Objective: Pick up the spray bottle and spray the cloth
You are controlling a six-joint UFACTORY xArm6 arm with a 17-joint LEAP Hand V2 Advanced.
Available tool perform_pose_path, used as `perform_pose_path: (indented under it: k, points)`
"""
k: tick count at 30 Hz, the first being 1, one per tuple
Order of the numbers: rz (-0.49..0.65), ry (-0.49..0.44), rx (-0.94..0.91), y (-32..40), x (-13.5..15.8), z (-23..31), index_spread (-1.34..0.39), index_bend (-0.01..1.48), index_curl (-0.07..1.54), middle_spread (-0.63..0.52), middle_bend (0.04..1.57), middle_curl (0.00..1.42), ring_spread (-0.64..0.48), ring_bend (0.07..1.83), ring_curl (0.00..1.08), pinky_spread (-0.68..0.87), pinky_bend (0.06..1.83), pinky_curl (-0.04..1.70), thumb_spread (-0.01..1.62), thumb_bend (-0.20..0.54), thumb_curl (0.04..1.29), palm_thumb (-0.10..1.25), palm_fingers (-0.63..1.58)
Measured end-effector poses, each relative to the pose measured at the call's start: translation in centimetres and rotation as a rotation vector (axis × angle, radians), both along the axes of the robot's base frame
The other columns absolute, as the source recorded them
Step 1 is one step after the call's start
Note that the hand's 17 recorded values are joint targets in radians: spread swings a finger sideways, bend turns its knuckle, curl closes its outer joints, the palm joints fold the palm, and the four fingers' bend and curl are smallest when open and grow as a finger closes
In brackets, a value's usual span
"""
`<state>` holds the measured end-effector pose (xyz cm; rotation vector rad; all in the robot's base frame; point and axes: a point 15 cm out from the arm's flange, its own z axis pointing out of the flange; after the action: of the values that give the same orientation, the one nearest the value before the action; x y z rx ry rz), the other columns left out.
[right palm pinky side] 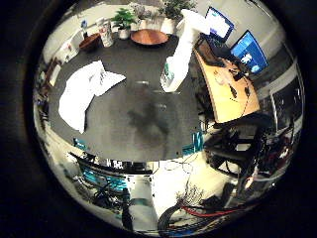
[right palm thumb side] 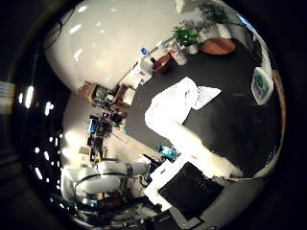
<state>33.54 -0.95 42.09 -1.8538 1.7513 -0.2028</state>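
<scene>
Upright, a slim white plastic spray bottle (right palm pinky side: pixel 177 59) is standing on the dark matte table (right palm pinky side: pixel 143 134), well apart from a crumpled white cloth (right palm pinky side: pixel 81 94); the hand's (right palm thumb side: pixel 192 184) finger state cannot be told.

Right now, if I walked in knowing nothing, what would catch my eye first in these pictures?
A white spray bottle stands upright on a dark table, near the edge by a wooden desk with lit screens. A crumpled white cloth lies on the same table, well apart from the bottle. Part of the robot's hand shows in the thumb side view, touching neither.
</scene>
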Motion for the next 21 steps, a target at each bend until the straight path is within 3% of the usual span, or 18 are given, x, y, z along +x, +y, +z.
perform_pose_path:
  k: [21]
  points:
    - [-0.150, -0.253, 0.155, -8.6, -0.5, 0.9, -0.14, 0.17, 0.30, 0.22, 0.18, 0.26, 0.35, 0.33, 0.24, 0.60, 0.90, 0.23, 0.96, -0.036, 0.36, 0.35, 0.00]
